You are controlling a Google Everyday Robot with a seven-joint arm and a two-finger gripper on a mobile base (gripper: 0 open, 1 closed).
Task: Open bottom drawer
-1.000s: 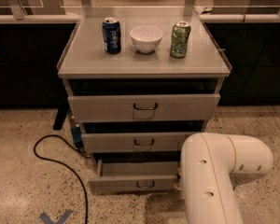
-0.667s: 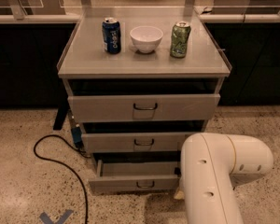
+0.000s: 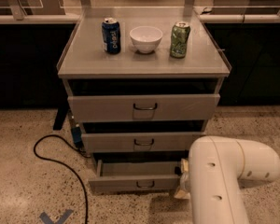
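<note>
On speckled floor (image 3: 18, 190), the cabinet (image 3: 84, 62) has its bottom drawer (image 3: 126, 184) partly out. At the cabinet's lower right, the white arm (image 3: 224, 171) mostly hides the end effector (image 3: 182, 185); it is open. Atop: Pepsi can (image 3: 111, 35).

Grey tabletop (image 3: 84, 62), blue can (image 3: 111, 35) at far left, white bowl (image 3: 146, 38) mid-row, green can (image 3: 179, 40) right, speckled floor (image 3: 18, 185) below, black cable (image 3: 60, 160) on it at left, claw (image 3: 182, 185) at the bottom drawer (image 3: 130, 184)'s right end.
</note>
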